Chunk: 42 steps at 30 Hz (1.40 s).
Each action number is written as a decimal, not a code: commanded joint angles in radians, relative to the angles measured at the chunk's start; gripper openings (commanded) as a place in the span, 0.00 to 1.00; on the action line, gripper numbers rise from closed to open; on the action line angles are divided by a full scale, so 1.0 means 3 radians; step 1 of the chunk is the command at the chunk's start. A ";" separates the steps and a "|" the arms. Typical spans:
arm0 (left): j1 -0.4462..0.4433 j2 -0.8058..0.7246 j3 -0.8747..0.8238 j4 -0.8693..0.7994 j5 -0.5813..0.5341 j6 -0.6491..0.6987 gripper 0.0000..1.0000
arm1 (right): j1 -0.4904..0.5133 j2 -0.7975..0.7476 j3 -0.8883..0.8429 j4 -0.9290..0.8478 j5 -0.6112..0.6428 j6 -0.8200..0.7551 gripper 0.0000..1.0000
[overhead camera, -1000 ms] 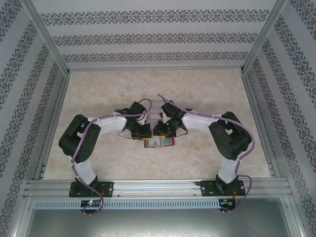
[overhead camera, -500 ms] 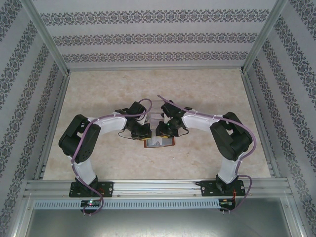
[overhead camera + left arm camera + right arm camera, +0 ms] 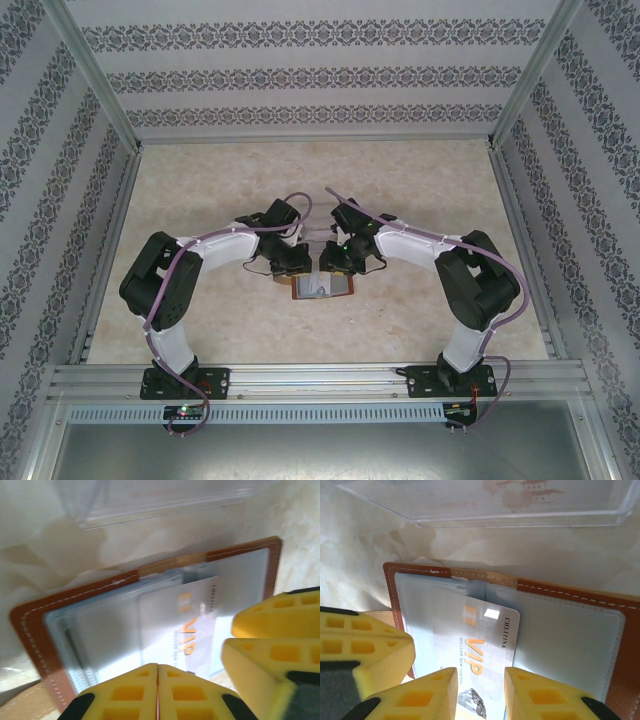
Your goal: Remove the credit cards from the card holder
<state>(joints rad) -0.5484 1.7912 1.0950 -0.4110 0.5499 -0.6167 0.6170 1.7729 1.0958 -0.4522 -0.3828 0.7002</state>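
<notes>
Pale marbled surface (image 3: 200, 190), patterned walls on three sides.

Left arm (image 3: 170, 280) and right arm (image 3: 470, 285) both bend inward. Their ends meet close together at mid-surface, over the card holder.

Clear plastic stand (image 3: 520, 502) sits just beyond the card holder, apart from it, with a strip of bare surface between them.

Card holder (image 3: 570, 594) lies open and flat on the surface at centre, just nearer the bases than the arm ends. Reddish-brown leather rim with pale stitching; pale grey-blue lining faces up.

One card (image 3: 487, 640) lies on the lining beside the fold. It is whitish with orange "VIP" lettering and sits a little tilted against the holder's edges. One rounded corner is free above the lining. Whether its other end is tucked into a pocket cannot be told.

Left fingers (image 3: 158, 685), yellow, are pressed together tip to tip with no gap and nothing seen between them. They sit over the far edge of the holder, beside the card.

Right fingers (image 3: 449, 687), yellow, stand partly apart, just beside the left pair. The card's lower end runs into the gap between them. No firm pinch on the card is visible.
</notes>
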 commanded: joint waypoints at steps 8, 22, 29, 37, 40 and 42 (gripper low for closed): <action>-0.0117 0.0151 0.0152 -0.0172 0.0037 0.0097 0.08 | -0.0036 0.0006 -0.0098 0.0060 -0.0089 -0.0015 0.30; -0.0120 0.0322 0.0038 -0.0245 -0.0090 0.0174 0.08 | -0.0055 0.0098 -0.0176 0.0165 -0.0156 -0.0002 0.31; -0.0120 0.0338 0.0039 -0.0251 -0.0096 0.0179 0.08 | -0.0066 0.0134 -0.0204 0.0233 -0.0227 0.0005 0.31; -0.0120 0.0349 0.0017 -0.0223 -0.0089 0.0164 0.08 | -0.0093 0.0071 -0.0348 0.0591 -0.0521 0.0157 0.28; -0.0120 0.0354 0.0018 -0.0217 -0.0084 0.0159 0.08 | -0.0103 0.0016 -0.0378 0.0670 -0.0571 0.0200 0.27; -0.0120 0.0354 0.0023 -0.0215 -0.0086 0.0159 0.08 | -0.0108 -0.0020 -0.0388 0.0687 -0.0579 0.0210 0.26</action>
<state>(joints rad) -0.5701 1.8637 1.1236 -0.4423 0.5430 -0.5831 0.5877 1.7977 0.9936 -0.2943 -0.5137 0.7391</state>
